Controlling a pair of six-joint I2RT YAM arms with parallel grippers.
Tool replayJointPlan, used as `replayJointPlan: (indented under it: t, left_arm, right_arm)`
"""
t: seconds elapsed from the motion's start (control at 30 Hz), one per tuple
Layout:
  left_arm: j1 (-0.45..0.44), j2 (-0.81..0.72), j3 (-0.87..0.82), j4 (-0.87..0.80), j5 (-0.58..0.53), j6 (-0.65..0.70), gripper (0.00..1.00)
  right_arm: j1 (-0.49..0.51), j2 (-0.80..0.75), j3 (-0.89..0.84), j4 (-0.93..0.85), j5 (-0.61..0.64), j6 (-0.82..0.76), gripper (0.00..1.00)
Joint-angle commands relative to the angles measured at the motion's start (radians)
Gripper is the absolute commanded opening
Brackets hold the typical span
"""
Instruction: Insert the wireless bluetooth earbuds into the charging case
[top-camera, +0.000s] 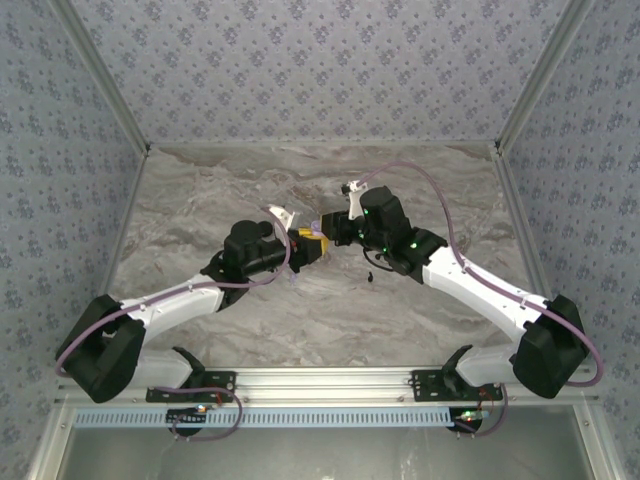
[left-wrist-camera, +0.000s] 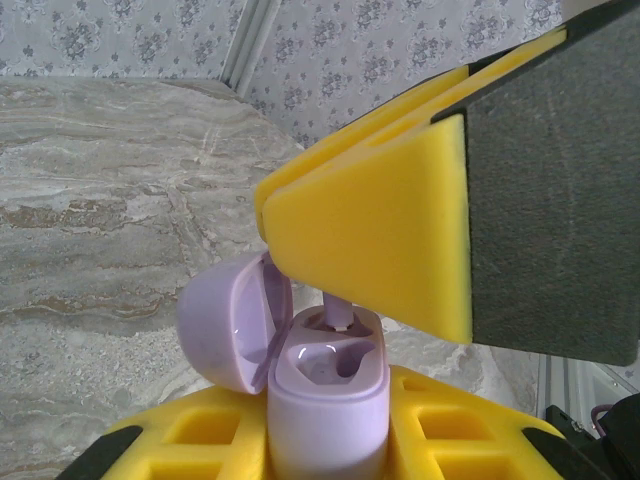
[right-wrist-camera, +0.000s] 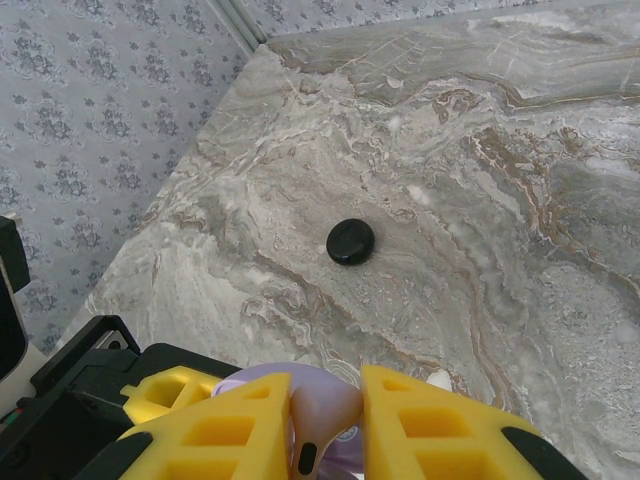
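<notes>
Pale lilac earbud (right-wrist-camera: 318, 418), stem dipping into open lilac case (left-wrist-camera: 325, 395), right gripper (top-camera: 331, 232) pinching earbud, left gripper (top-camera: 302, 241) clamping case, facing tip to tip

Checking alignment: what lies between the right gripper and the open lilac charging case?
A small pale lilac earbud, stem tip in the case, in left wrist view.

Lilac charging case (left-wrist-camera: 325, 410) and earbud (right-wrist-camera: 322, 410), yellow fingers (right-wrist-camera: 430, 420), black puck (right-wrist-camera: 350, 241) — marbled grey table (right-wrist-camera: 450, 150)

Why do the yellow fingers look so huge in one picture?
Left wrist view: the right gripper's fingers sit right by the lens, so they loom large; the case looks sharp. Right wrist view: the earbud is a little blurry up close, the puck crisp. Top view: even light, tiny things.
</notes>
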Motion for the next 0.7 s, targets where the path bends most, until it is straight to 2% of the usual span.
replayJointPlan:
  t: [0.0, 0.67]
  left_arm:
    - [-0.005, 0.007, 0.044, 0.031, -0.002, 0.002, 0.26]
    - [-0.008, 0.004, 0.043, 0.013, -0.029, 0.028, 0.26]
  right_arm:
    - [0.007, -0.020, -0.004, -0.007, -0.010, 0.019, 0.24]
    - [0.005, -0.019, -0.001, -0.031, -0.031, 0.029, 0.25]
